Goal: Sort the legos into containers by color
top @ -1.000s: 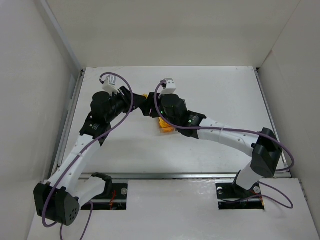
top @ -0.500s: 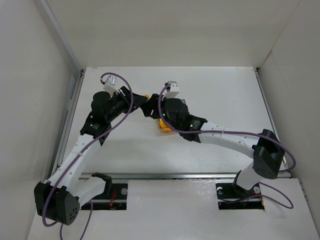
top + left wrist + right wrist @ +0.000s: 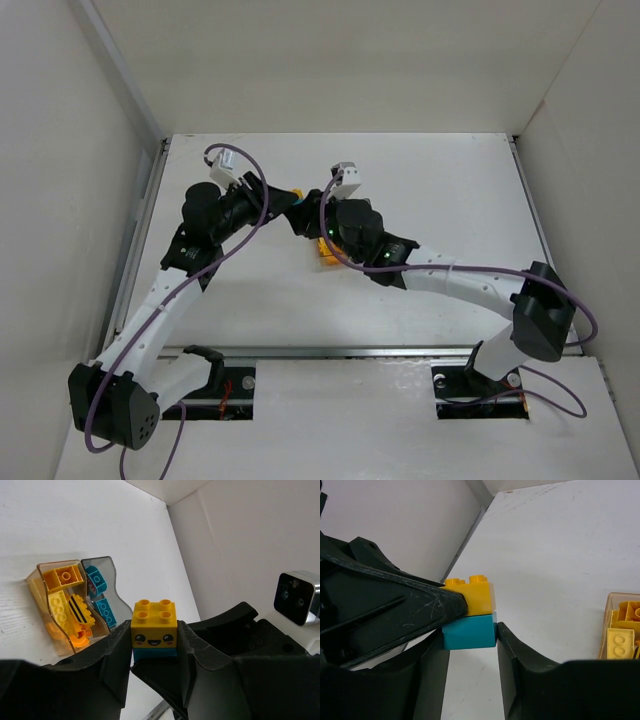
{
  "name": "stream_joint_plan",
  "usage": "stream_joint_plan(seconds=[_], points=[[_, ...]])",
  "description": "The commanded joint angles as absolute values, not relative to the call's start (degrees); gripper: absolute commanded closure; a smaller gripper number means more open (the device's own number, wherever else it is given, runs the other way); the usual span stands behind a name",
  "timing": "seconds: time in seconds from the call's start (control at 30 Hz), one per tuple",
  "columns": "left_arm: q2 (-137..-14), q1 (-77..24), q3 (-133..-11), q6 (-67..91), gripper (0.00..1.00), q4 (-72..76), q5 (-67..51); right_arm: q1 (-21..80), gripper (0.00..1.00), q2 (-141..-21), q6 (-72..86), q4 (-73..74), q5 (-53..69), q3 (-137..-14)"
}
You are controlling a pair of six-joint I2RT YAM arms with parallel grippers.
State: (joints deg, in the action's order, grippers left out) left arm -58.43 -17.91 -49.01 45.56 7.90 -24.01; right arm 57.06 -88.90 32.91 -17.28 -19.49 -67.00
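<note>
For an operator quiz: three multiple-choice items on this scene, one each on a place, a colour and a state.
1. In the left wrist view the grey bin stands: A right of the amber bin; B left of it; C on it.
2. The brick under the smiley yellow brick is: A orange; B teal; C black.
3. The left end effector is: A open, empty; B shut on that brick; C inside a bin.
Answers: A, its grey wall shows rightward; B, the teal brick sits beneath; B, it clamps the brick's sides.
</note>
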Motion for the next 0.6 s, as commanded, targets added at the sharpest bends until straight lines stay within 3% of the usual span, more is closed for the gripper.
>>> stream_joint_plan(seconds=[0.0, 0.07, 0.23, 0.57], points=[[-58.4, -18.3, -49.1, 45.4, 1.0, 6.9, -27.8, 56.6, 0.91, -84.1, 33.7, -27.2, -21.8, -67.3], [-58.4, -18.3, -49.1, 45.4, 1.0, 6.9, -27.8, 56.6, 1.0, -83.6, 33.1, -27.2, -21.8, -65.9], [-59.5, -15.9, -49.1, 45.4, 1.0, 7.7, -25.8, 56.6, 1.0, -78.7, 33.1, -26.6, -21.2, -58.2], [-61.6, -12.8, -47.6, 40.4, 1.0, 11.3, -23.8, 56.6, 1.0, -68.5, 35.5, -10.7, -26.2, -47.2]])
